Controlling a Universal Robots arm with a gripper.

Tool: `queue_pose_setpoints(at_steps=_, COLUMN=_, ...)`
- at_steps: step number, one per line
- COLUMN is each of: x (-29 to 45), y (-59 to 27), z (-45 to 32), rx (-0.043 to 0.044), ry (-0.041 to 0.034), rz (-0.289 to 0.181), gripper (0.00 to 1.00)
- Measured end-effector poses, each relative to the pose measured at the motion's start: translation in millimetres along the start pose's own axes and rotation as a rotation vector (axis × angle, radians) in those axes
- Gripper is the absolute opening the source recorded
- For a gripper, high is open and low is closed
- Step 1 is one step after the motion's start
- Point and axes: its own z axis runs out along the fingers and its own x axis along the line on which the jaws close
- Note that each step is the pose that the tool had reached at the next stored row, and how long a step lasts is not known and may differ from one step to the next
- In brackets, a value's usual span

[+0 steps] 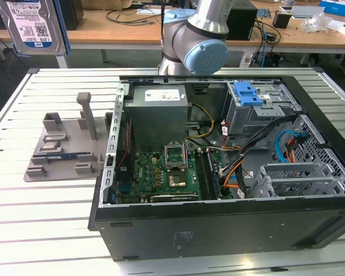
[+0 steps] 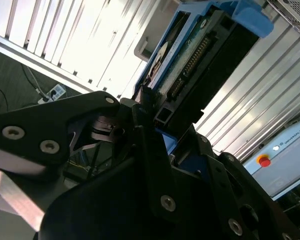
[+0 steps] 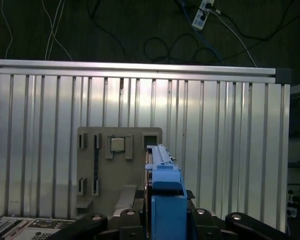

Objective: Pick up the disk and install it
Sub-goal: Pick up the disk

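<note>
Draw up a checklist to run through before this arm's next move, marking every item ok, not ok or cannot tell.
1. Grip: ok. The gripper is shut on the disk.
2. Disk off the grey fixture: ok. It hangs above the fixture in the first wrist view.
3. Computer case open: ok.
4. Slot in the drive cage free: cannot tell.
5. Black cables out of the way: cannot tell. They run close beside the cage.

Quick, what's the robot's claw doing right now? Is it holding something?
The gripper: closed, holding the disk.
</note>
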Motion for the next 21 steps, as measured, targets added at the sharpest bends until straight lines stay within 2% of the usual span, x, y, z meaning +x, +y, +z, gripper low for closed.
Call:
queue_pose_setpoints(at_steps=4, x=0.1, y=-1.6, z=-0.1, rx=0.0000, ry=0.0000, rz=0.000, gripper=0.37)
queue_pose_setpoints(at_steps=6, x=0.4, y=-9.4, z=-0.3, rx=-0.0001, ry=0.0000, rz=0.000, gripper=0.37)
queue_pose_setpoints(at_steps=13, x=1.0, y=-25.8, z=-0.7, rx=-0.0001, ry=-0.0001, rz=0.000, gripper=0.37)
queue_pose_setpoints(at_steps=18, x=1.8, y=-45.8, z=-1.2, rx=-0.0002, ry=-0.0001, rz=0.000, gripper=0.37)
queue_pose_setpoints(at_steps=21, x=2.1, y=-54.4, z=-1.4, rx=-0.0005, ry=-0.0001, rz=0.000, gripper=0.37)
